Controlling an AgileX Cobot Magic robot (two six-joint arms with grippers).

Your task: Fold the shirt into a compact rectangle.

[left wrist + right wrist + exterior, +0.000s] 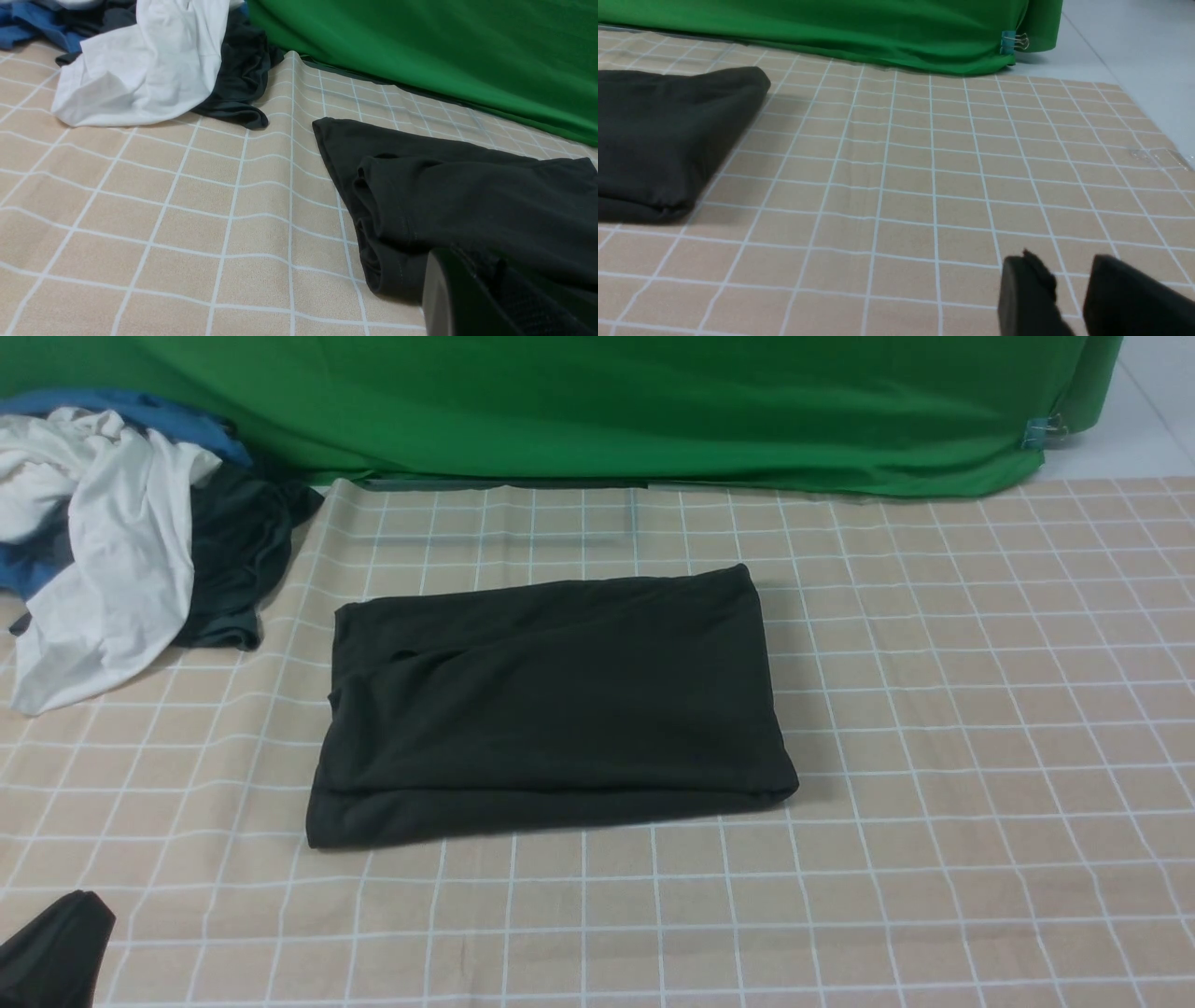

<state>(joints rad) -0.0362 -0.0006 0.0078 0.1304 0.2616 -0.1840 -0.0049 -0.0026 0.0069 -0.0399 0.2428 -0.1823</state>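
Front view: the shirt [551, 709] lies folded into a neat dark rectangle near the middle of the checked tablecloth [934, 756], layers stacked, with a thick rounded fold along its near edge. No print or label shows; presumably both are tucked inside the folds. Judgement: the fold looks essentially complete, with only squaring-up of the left side possibly left, where the layers sit slightly stepped.

Left gripper [56, 947] shows only as a dark shape at the near-left corner of the cloth, well apart from the shirt in this view. Left wrist view: part of one black finger [467, 298] sits in front of the shirt's open layered end; the jaws themselves are poorly framed, but they appear pressed together with nothing between them.

Right wrist view: right gripper [1069, 303] hovers low over bare tablecloth, fingers parted by a modest gap and holding nothing. The shirt's rounded corner lies well off to one side of it.

Both arms standing clear of the garment fits a retreat posture, so the stack rests undisturbed.

A pile of loose clothes [103, 532], white, blue and dark grey, sits at the far left, apart from the shirt, probably kept aside to leave the working area free. Green backdrop [597, 401] drapes behind.
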